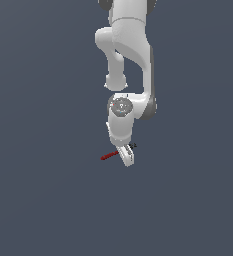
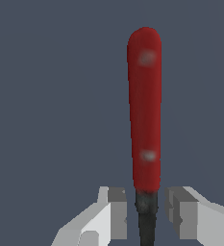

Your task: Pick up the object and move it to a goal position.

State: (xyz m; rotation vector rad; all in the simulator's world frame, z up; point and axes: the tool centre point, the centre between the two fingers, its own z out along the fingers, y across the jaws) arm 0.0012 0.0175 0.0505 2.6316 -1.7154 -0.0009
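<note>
Wrist view: gripper (image 2: 146, 216) jaws part-open, flanking the rod's (image 2: 144, 110) black end without touching | rod under the fingers, red length pointing exterior-left | grasp, lift, transport remain.

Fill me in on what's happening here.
A single white robot arm is bent down over a plain grey surface, working on a small red tool with a black end. In the wrist view the claw straddles that black end, with a gap showing on each side, so it does not look clamped yet. No goal marker is visible.
</note>
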